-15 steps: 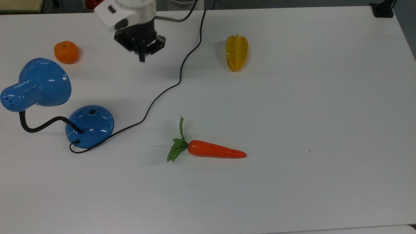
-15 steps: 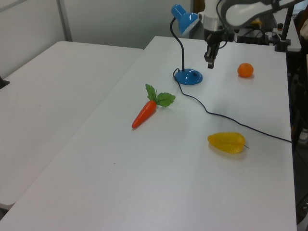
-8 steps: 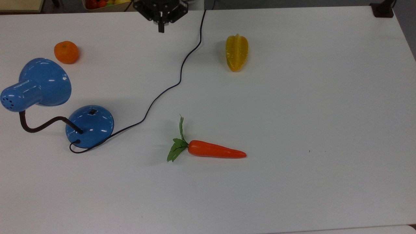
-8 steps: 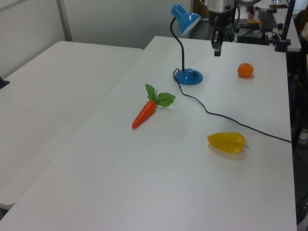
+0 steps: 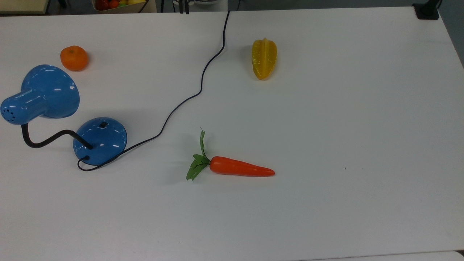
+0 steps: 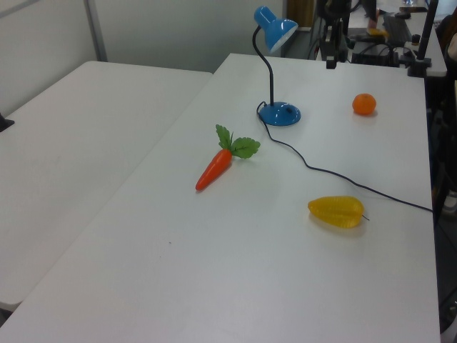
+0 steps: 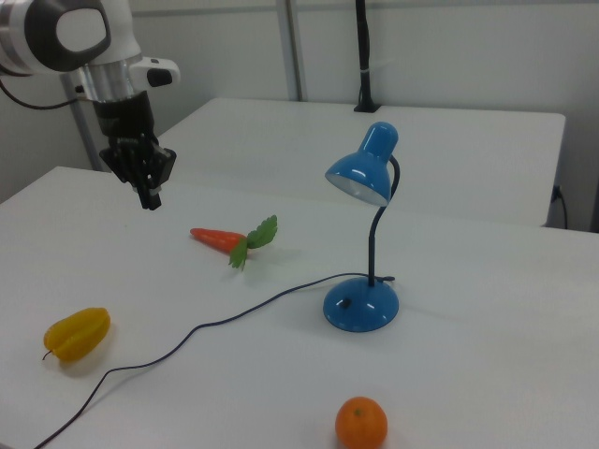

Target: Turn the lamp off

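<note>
Big white tabletop (image 5: 344, 108) is carrying everything. Glossy blue desk lamp (image 5: 54, 108) with bell-shaped shade, black bendy neck and round domed base is standing near the table's 9 o'clock edge in the top view; in the right view the lamp (image 7: 363, 234) is standing upright, shade facing down toward 7 o'clock, no glow I can make out. White robot arm with black two-finger gripper (image 7: 148, 192) is hanging in the air well apart from the lamp, off at about 9 o'clock from the shade in the right view; in the left view the gripper (image 6: 330, 63) is sitting beyond the table's 12 o'clock edge. It's gripping nothing, fingers looking pressed together with no visible gap. Thin black cord (image 5: 188, 98) is snaking from the base out to the top view's 12 o'clock edge. Orange plastic carrot with green leaves (image 5: 232, 166) is lying around table centre, yellow ribbed starfruit (image 5: 264, 58) at 12 o'clock of it, small round orange fruit (image 5: 74, 57) just at 1 o'clock of the shade. Small black switch (image 5: 103, 124) is sitting on the dome's top. Handling guess: base looking weighted enough but slick and rounded, neck springy, so no grabbing, just pressing straight down on the switch with a fingertip; pushing sideways is likely sliding the lamp.
</note>
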{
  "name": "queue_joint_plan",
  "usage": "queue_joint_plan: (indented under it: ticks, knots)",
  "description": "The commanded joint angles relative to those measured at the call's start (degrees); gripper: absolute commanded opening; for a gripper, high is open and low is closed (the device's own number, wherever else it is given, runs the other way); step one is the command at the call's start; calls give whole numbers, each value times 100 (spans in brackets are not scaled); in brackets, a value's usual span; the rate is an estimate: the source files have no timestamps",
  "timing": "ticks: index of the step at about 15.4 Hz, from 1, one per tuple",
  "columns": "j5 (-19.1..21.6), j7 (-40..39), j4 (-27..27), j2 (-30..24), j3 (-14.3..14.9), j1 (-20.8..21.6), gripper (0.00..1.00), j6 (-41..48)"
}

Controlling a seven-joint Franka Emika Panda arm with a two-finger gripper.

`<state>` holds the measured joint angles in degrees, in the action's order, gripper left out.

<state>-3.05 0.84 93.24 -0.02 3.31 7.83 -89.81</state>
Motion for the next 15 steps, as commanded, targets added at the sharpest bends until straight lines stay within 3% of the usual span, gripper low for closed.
queue_joint_plan:
  ticks: [1,3,15]
  knots:
    - [42,-260,-104,-112,38,-89,80,271]
    - [32,-286,-104,-130,38,-115,100,271]
    - [-161,-278,-104,-174,29,-159,100,254]
